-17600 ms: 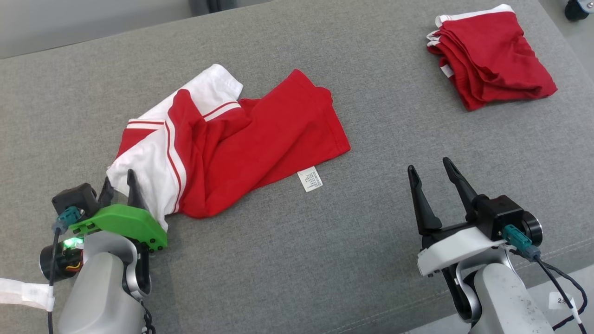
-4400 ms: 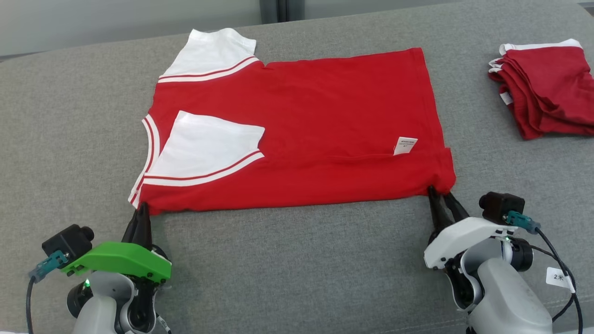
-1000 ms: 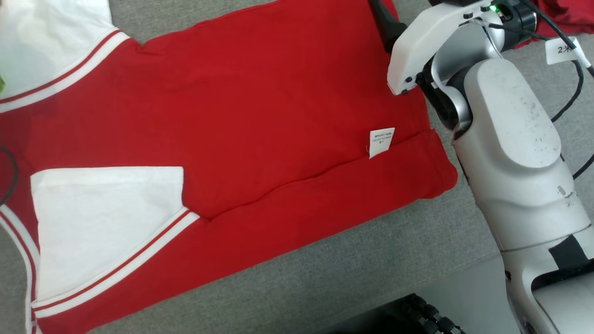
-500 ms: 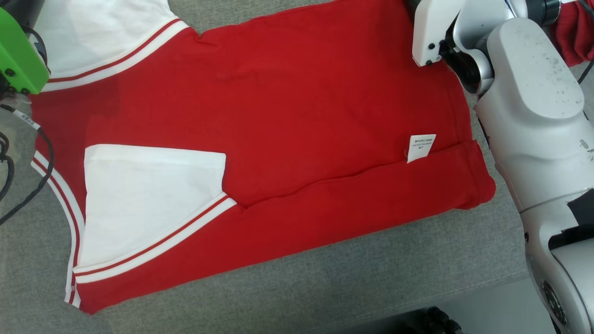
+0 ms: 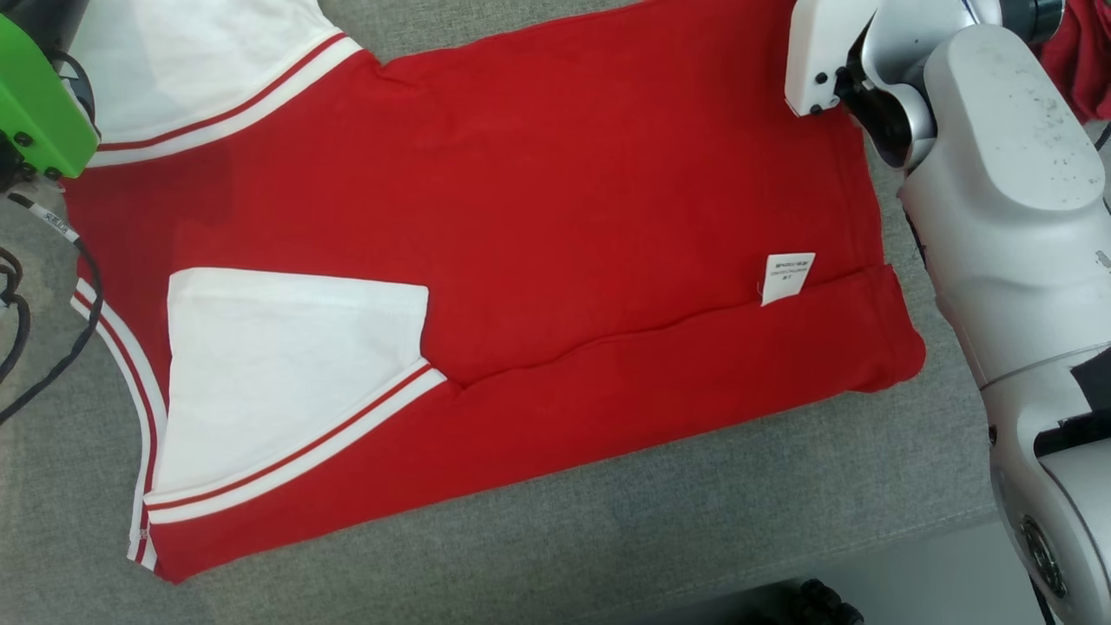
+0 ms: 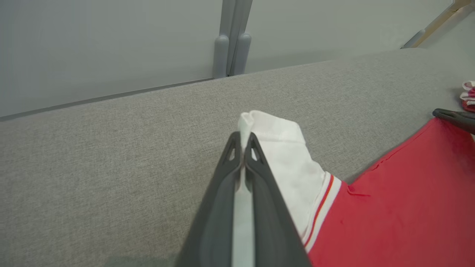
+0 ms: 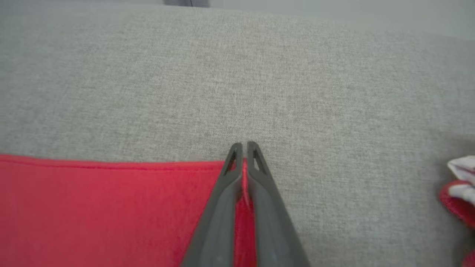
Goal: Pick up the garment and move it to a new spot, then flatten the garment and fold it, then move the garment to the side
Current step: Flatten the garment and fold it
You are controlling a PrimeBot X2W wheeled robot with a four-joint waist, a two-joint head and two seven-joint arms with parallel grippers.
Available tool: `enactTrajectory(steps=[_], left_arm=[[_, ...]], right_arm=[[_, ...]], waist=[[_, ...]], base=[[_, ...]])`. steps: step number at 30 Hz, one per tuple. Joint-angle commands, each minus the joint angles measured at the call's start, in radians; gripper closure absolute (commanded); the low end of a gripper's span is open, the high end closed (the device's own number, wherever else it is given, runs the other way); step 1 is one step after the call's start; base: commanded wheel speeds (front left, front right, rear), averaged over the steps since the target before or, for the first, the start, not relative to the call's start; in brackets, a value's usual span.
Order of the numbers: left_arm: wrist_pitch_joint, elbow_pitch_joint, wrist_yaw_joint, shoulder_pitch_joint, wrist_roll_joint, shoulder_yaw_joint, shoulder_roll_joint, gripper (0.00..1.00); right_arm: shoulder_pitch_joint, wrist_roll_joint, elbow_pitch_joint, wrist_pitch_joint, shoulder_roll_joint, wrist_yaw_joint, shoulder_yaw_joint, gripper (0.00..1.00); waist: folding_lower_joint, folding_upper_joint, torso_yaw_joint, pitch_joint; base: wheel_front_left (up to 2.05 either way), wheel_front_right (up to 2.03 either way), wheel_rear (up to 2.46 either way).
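A red garment (image 5: 538, 217) with white sleeves lies spread flat on the grey couch surface (image 5: 608, 538), its near strip folded over, with a white label (image 5: 787, 276) at that fold. One white sleeve (image 5: 278, 373) is folded onto the body. My left gripper (image 6: 242, 142) is shut on the far white sleeve (image 6: 285, 155), pinching its cuff. My right gripper (image 7: 242, 154) is shut on the garment's far red corner (image 7: 111, 207). In the head view my green left wrist (image 5: 35, 95) sits at the upper left and my pale right forearm (image 5: 998, 200) at the right.
A folded red and white pile (image 7: 458, 185) lies further right on the couch; a bit of it shows at the head view's top right (image 5: 1076, 61). A grey wall (image 6: 111, 48) rises behind the couch's far edge. Dark cables (image 5: 26, 321) hang at the left.
Since 4.4 s ago both arms left the near edge and reached to the far edge, where they are shut on the cloth. The camera has tilted down and shifted. In the last half second little moved.
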Motion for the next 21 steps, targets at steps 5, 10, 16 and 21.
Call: enactTrajectory(steps=[5, 10, 16, 21], left_arm=[[-0.039, -0.009, -0.005, 0.015, -0.013, 0.017, 0.014, 1.0], [-0.069, -0.07, -0.005, 0.077, -0.037, 0.026, 0.031, 1.0], [-0.11, -0.177, -0.001, 0.211, -0.063, 0.059, 0.058, 1.0], [-0.141, -0.258, 0.01, 0.35, -0.077, 0.07, 0.053, 1.0]], right_arm=[[0.018, 0.017, -0.032, -0.068, 0.007, -0.002, 0.005, 1.0], [0.079, 0.054, -0.094, -0.122, -0.015, -0.002, 0.038, 1.0], [0.183, 0.087, -0.199, -0.177, -0.063, -0.002, 0.055, 1.0], [0.295, 0.114, -0.289, -0.205, -0.093, -0.002, 0.064, 1.0]], waist=[[0.0, 0.0, -0.009, -0.028], [0.0, 0.0, -0.01, -0.065], [0.0, 0.0, -0.002, -0.124], [0.0, 0.0, 0.011, -0.185]], base=[[0.0, 0.0, 0.0], [0.0, 0.0, 0.0], [0.0, 0.0, 0.0], [0.0, 0.0, 0.0]])
